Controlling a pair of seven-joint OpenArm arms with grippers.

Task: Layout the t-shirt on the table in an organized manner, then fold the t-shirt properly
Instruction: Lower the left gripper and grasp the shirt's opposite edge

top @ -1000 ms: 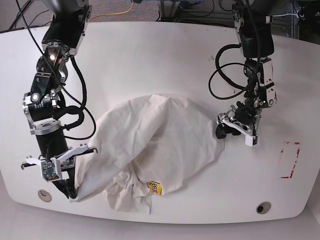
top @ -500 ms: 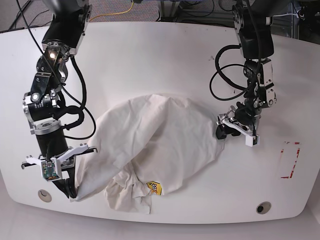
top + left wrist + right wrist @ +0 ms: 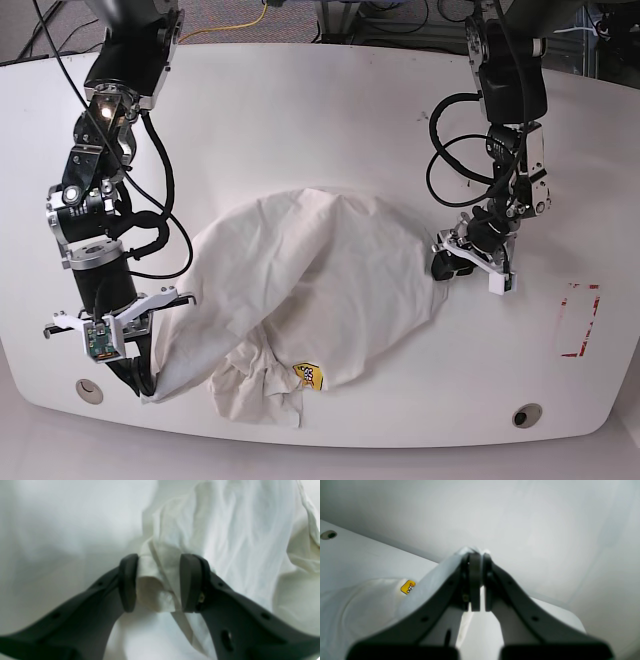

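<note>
The white t-shirt (image 3: 310,285) lies crumpled in the middle of the table (image 3: 300,120), its small yellow patch (image 3: 310,375) near the front edge. My left gripper (image 3: 447,262) is at the shirt's right edge. In the left wrist view its pads (image 3: 128,582) stand apart on either side of a bunched fold of t-shirt (image 3: 157,585), so the left gripper (image 3: 158,585) is open around the cloth. My right gripper (image 3: 145,385) is shut on the shirt's lower left corner. In the right wrist view the right gripper (image 3: 476,562) pinches white cloth at its tips, beside the yellow patch (image 3: 408,587).
A red tape mark (image 3: 578,320) is at the table's right side. Round grommet holes sit at the front left (image 3: 88,390) and front right (image 3: 527,414). Black cables hang along both arms. Beyond the table's far edge are floor and a yellow cable.
The left gripper's jaws have narrowed around the fold at the shirt's right edge, and its wrist has shifted slightly. The right arm and the shirt have stayed still.
</note>
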